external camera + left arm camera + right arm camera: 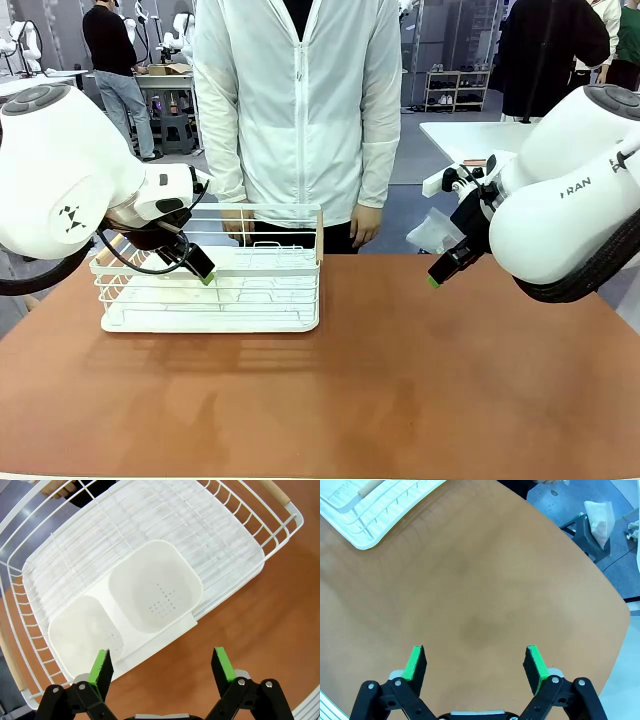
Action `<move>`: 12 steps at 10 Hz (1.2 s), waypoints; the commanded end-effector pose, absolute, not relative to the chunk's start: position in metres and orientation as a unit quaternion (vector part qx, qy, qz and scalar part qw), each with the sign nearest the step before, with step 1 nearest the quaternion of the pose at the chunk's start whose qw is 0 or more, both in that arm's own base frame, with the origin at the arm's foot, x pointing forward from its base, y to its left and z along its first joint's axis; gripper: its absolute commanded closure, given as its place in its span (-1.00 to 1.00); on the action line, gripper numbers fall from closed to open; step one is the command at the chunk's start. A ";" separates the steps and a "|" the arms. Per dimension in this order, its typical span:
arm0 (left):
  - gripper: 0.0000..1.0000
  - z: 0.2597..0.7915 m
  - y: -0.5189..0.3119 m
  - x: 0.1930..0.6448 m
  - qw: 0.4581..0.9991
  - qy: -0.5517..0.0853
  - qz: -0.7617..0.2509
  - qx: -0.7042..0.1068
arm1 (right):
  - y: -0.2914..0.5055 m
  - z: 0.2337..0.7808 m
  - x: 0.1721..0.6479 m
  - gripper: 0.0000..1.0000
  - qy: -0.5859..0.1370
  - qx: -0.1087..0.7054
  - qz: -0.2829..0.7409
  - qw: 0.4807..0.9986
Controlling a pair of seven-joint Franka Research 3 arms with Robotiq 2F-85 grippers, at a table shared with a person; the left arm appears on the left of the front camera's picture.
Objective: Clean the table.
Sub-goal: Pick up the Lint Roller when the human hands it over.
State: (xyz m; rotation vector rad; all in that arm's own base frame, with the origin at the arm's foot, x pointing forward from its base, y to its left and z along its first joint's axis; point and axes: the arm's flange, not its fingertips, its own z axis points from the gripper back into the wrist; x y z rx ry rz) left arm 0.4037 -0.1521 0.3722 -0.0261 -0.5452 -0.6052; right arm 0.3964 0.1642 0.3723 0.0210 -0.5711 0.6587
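Here, at the left, the left fingers (201, 266) hang above the left part of a white wire basket (318, 262), which stands on the far left area of the reddish-brown bench (400, 380). In the left wrist view these fingers (102, 667) are spread wide with nothing between them, poised over the basket's edge (280, 510) and the bare wood just beside it. A white plastic insert (150, 595) with two cups lies in the basket, each cup pierced with small drain holes. Behind the basket, at the far side, a person in a white jacket (300, 100) stands with one hand (365, 225) hanging near the bench edge. Farther right, the right fingers (445, 268) hover above the bench, well apart from the basket. The right wrist view shows these fingers (415, 662) open too, empty, with only the smooth bench top (470, 580) under them and the basket's corner (365, 535) far off.
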 end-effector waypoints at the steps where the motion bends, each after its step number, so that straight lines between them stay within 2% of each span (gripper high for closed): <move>1: -1.00 0.372 -0.152 0.404 0.918 -0.265 -0.294 -0.013 | 0.164 0.372 0.396 -1.00 -0.277 0.011 0.319 0.907; 4: -1.00 0.372 -0.152 0.404 0.918 -0.265 -0.294 -0.013 | 0.164 0.372 0.396 -1.00 -0.277 0.010 0.319 0.906; 7: -1.00 0.435 -0.113 0.419 0.937 -0.213 -0.203 -0.185 | 0.114 0.437 0.412 -1.00 -0.183 0.262 0.262 0.911; 10: -1.00 0.466 -0.052 0.431 0.910 -0.154 -0.134 -0.362 | 0.059 0.472 0.437 -1.00 -0.115 0.490 0.184 0.844; 11: -1.00 0.471 -0.024 0.435 0.913 -0.128 -0.080 -0.379 | 0.038 0.477 0.438 -1.00 -0.098 0.523 0.138 0.835; 12: -1.00 0.480 0.006 0.434 0.887 -0.128 -0.061 -0.440 | 0.013 0.477 0.438 -1.00 -0.086 0.535 0.081 0.837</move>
